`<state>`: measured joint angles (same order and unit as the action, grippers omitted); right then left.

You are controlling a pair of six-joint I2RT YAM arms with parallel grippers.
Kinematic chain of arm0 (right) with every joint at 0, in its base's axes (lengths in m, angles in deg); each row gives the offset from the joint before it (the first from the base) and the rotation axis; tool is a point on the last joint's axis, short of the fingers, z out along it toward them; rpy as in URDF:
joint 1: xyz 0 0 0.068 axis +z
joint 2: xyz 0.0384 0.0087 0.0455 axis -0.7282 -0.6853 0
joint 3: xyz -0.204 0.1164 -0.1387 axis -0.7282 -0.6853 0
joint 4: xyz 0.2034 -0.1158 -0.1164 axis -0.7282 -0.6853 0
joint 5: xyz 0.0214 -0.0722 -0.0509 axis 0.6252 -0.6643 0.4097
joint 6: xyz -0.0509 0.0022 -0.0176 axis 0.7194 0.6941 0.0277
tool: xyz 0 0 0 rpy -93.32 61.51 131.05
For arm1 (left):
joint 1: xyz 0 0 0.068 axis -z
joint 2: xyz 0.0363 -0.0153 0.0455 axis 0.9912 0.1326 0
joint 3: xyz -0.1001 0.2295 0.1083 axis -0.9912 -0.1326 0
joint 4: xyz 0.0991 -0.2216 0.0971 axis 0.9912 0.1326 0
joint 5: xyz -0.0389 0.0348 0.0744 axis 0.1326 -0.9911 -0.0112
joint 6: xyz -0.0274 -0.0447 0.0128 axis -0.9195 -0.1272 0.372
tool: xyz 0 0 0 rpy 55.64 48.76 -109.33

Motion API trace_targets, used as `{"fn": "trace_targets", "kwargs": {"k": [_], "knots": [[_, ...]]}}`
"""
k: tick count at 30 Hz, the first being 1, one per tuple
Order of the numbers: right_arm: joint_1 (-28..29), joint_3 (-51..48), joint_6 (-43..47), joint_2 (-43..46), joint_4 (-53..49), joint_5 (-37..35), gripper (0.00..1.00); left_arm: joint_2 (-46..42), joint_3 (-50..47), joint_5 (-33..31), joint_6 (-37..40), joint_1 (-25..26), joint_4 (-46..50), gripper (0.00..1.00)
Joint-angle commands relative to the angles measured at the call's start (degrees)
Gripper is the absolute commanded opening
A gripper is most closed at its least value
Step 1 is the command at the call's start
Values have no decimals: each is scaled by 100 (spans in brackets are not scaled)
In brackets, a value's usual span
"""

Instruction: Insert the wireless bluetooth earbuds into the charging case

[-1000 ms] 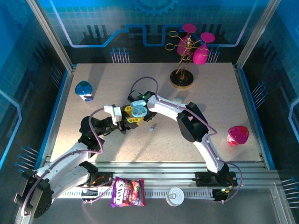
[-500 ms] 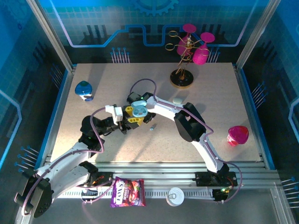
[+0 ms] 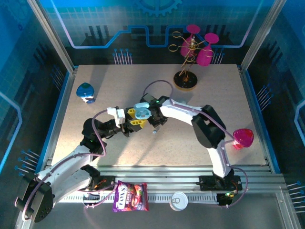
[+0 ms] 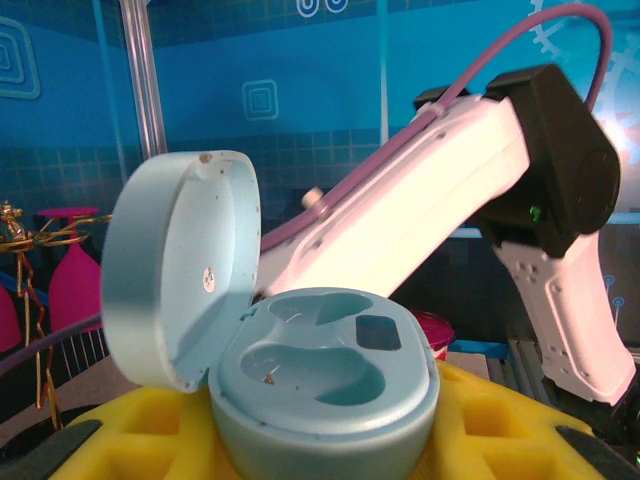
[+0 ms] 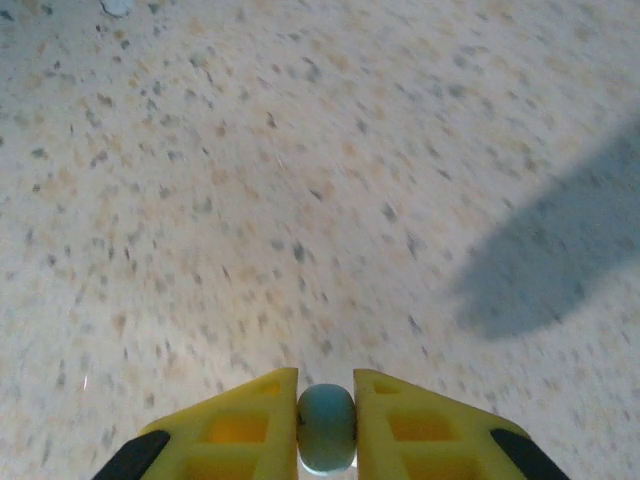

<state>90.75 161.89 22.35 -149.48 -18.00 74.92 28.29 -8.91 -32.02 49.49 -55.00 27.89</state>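
My left gripper point(image 3: 136, 120) is shut on the light blue charging case point(image 3: 142, 113) and holds it above the table's middle. In the left wrist view the case point(image 4: 330, 400) sits between the yellow fingers point(image 4: 500, 425) with its lid point(image 4: 175, 275) swung open to the left. Both earbud wells are empty. My right gripper point(image 3: 155, 125) is low over the table just right of the case. Its yellow fingers point(image 5: 240, 425) are shut on a small light blue earbud point(image 5: 326, 430), with the right gripper point(image 5: 326, 405) pointing down at the speckled tabletop.
A dark blue object point(image 3: 86, 91) sits at the back left. A gold stand with pink glasses point(image 3: 188, 52) is at the back, and a pink cup point(image 3: 243, 138) at the right edge. A snack bag point(image 3: 130, 196) and a white lid point(image 3: 180, 200) lie on the front rail.
The right arm shifted slightly sideways beside the case and stayed low over the table. Its fingers narrowed around the light blue earbud. The left arm and case stayed put.
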Motion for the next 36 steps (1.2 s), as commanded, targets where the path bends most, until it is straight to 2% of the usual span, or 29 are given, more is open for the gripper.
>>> {"fn": "trace_targets", "kwargs": {"k": [1,6,11,17,23,28,32,36], "knots": [[-353,-759,-634,851,1073,1038,16,-12,-7,-81,31,28,-192,27],[-906,-2121,-1562,1831,2348,2523,15,42,-15,-82,30,40,-257,27],[-1425,-3217,-2541,2448,3638,4072,15,124,-44,-72,7,49,-367,27],[-1886,-4249,-3719,2925,5017,5156,13,132,-64,-72,15,46,-339,27],[-2116,-4815,-4480,3175,5767,5562,11,177,-69,-72,32,57,-367,27],[-2168,-5251,-5370,3235,7032,5795,10,267,-64,-81,32,53,-424,27],[-2195,-5670,-6330,3227,8063,5634,7,344,-19,-72,29,72,-455,27],[-2205,-5923,-6910,3103,8802,5705,7,349,-1,-72,37,115,-453,27]]}}
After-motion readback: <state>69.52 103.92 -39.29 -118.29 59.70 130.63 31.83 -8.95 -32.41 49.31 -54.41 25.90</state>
